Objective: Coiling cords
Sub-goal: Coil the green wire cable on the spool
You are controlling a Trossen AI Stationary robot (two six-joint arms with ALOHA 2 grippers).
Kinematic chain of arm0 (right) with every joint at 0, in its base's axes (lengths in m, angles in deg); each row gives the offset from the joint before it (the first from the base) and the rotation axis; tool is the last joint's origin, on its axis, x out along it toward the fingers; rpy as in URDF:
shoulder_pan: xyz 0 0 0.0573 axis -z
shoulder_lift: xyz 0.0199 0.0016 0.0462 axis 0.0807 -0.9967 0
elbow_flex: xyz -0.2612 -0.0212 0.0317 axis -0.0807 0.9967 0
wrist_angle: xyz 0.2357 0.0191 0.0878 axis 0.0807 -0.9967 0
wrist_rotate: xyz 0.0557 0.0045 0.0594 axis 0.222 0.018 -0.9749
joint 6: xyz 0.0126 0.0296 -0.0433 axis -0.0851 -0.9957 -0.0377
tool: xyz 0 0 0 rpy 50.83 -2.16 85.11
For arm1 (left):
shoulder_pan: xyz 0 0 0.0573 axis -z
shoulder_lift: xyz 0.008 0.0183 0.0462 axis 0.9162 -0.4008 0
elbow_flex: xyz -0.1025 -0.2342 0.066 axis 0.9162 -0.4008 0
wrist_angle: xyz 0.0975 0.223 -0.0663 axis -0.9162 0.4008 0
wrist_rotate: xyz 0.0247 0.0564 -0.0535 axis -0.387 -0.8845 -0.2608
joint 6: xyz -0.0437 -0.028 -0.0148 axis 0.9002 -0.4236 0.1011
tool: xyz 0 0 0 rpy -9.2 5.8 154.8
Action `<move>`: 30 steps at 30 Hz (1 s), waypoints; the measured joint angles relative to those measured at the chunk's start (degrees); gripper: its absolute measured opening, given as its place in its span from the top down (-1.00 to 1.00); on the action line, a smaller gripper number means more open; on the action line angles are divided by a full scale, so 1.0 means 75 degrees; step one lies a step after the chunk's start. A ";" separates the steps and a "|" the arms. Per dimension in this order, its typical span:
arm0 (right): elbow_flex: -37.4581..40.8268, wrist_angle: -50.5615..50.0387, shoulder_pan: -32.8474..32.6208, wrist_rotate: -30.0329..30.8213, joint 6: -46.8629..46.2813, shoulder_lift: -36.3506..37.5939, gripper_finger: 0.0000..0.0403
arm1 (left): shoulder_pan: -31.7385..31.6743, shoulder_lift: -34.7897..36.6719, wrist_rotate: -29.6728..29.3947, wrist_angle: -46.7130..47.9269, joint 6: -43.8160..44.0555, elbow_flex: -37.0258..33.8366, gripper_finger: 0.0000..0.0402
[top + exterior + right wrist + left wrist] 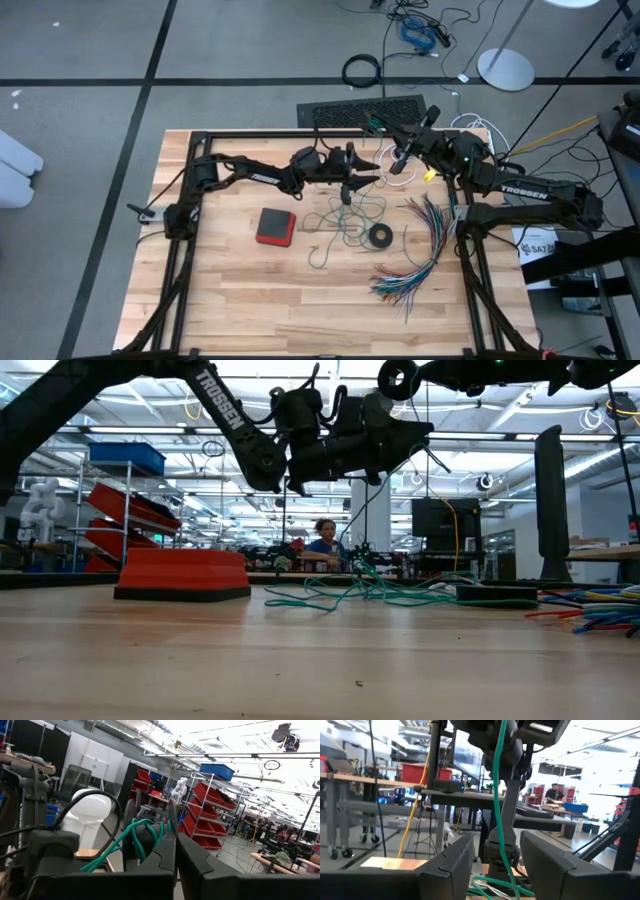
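Right gripper fingers closed on teal-green cord, raised above table. Left gripper fingers parted around hanging cord.

The cord is teal-green. The block is red with a black rim, the ring black, the wires multicoloured, the table pale wood.

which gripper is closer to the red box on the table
Left. The left gripper hangs over the teal cord, just past the red box; the right gripper is farther off, near the table's far edge.
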 joint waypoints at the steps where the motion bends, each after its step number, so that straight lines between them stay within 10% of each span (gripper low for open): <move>1: 0.0000 -0.0020 0.0000 -0.0003 0.0006 -0.0001 1.00 | -0.0053 0.0000 0.0110 -0.0033 0.0037 0.0000 0.15; 12: 0.0000 -0.0061 0.0000 -0.0012 0.0055 0.0002 1.00 | -0.0331 0.0003 0.0481 0.0203 0.0250 -0.0003 0.20; 30: 0.0000 0.0000 -0.0006 -0.0219 -0.0056 0.0002 1.00 | -0.0457 0.0006 0.0707 0.0631 -0.0327 -0.0003 0.89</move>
